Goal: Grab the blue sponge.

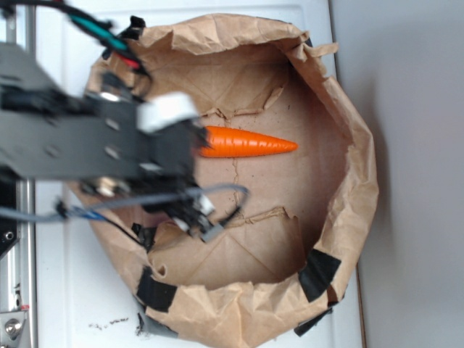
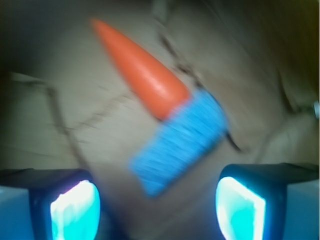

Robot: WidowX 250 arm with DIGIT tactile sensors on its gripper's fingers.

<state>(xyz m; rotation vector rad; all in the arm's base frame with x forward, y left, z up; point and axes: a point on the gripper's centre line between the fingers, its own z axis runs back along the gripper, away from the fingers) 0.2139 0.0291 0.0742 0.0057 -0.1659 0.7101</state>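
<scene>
One small light-blue porous sponge [image 2: 179, 142], one orange plastic carrot [image 1: 246, 142], one crumpled brown paper bag [image 1: 348, 239] on white desk [image 1: 72, 290]. Sponge hidden behind black robot arm [image 1: 87, 138] in exterior view; blurred in wrist view, scouring edge hard to make out. Sponge on bag floor, touching carrot's wide end, between and ahead of spread fingertips [image 2: 75, 207]. Claw [image 2: 157, 207] apart, empty.

Porous blue sponge [image 2: 180, 142], crumpled brown paper [image 1: 254, 239]
</scene>
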